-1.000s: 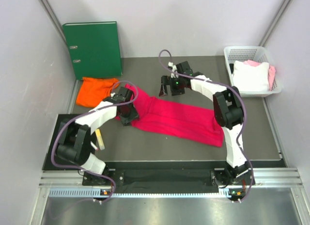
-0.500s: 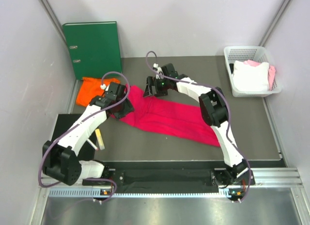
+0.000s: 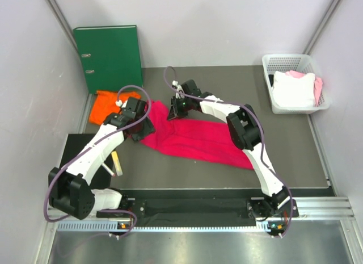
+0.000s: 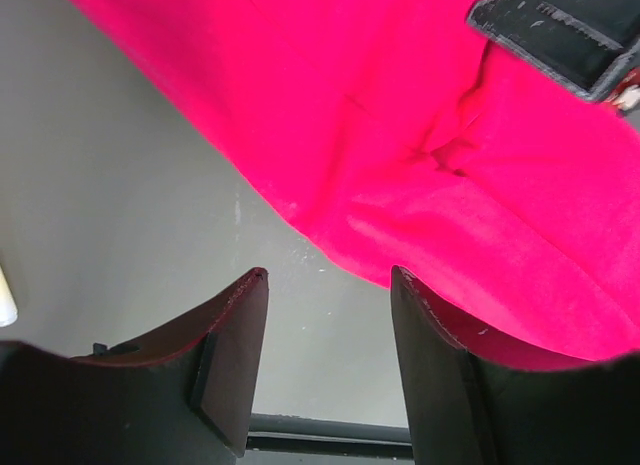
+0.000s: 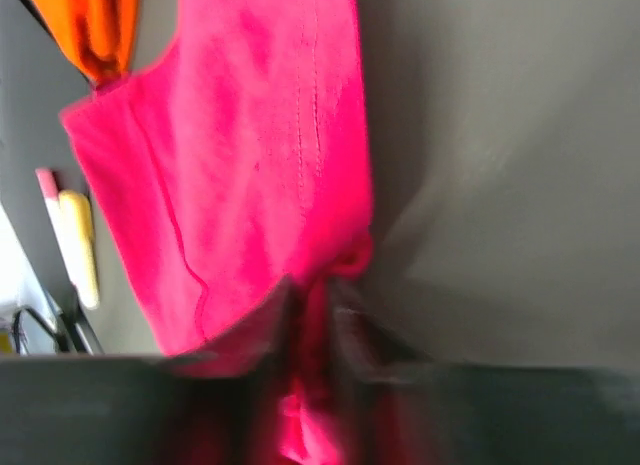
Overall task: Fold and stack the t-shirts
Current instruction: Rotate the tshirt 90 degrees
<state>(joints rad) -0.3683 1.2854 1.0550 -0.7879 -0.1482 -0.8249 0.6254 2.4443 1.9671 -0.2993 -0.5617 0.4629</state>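
Left tool [image 3: 140, 129], from above: I see it at the left end of the crimson-pink t-shirt [image 3: 198, 139], but its wrist hides how the fingers stand.
Left tool, own camera: the fingers are apart, with bare grey surface [image 4: 150, 185] showing between them. The shirt's edge runs just past the tips and meets the right-hand finger, and the tool is not closed on the cloth.
Right tool [image 3: 174, 109], from above: it sits at the shirt's far edge, near the left tool, with its fingertips covered.
Right tool, own camera: the view is blurred, yet I make out two fingers drawn close with a pinch of crimson cloth between them. It is clamped on the shirt's hem.
Crimson-pink t-shirt: it lies as a long band on the surface, stretching away to the right of both tools.
Orange t-shirt [image 3: 108, 107]: it is crumpled just left of the left tool. The right wrist view shows its corner meeting the crimson cloth, while from above the left tool covers that spot.
Left wrist only: a black part of the right tool rests on the cloth beyond the fingers.
Green ring binder [image 3: 110, 57]: it is beyond the left tool, by the back wall, and shows in the overhead view only.
White basket [image 3: 286, 58]: it is well right of the right tool and holds white and pink cloth. It also shows in the overhead view only.
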